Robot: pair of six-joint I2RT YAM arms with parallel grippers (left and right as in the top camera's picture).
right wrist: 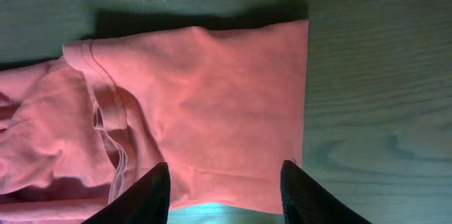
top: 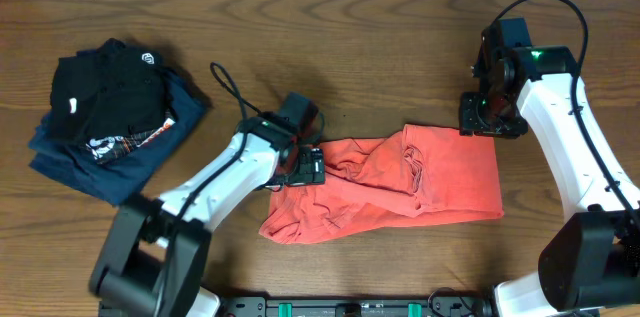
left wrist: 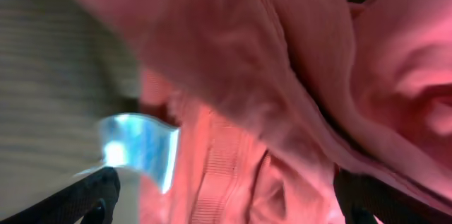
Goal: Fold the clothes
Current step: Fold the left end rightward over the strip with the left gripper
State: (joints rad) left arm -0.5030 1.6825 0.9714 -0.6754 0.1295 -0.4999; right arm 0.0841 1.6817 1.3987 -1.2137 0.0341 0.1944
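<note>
The coral-red T-shirt (top: pixel 400 192) lies crumpled and partly folded over in the middle of the table; its chest letters are hidden. My left gripper (top: pixel 308 169) sits at the shirt's upper left end. In the left wrist view the shirt (left wrist: pixel 282 75) covers the middle and right of the frame, and the left gripper (left wrist: pixel 229 203) has its jaws wide apart with cloth bunched between them. My right gripper (top: pixel 490 122) hovers at the shirt's upper right corner. In the right wrist view the right gripper (right wrist: pixel 226 196) is open over the flat edge of the shirt (right wrist: pixel 212 97).
A folded black garment with white logos (top: pixel 100 92) lies on a folded navy-blue garment (top: pixel 70 167) at the left of the wooden table (top: pixel 350 37). A black cable (top: pixel 225 82) loops above the left arm.
</note>
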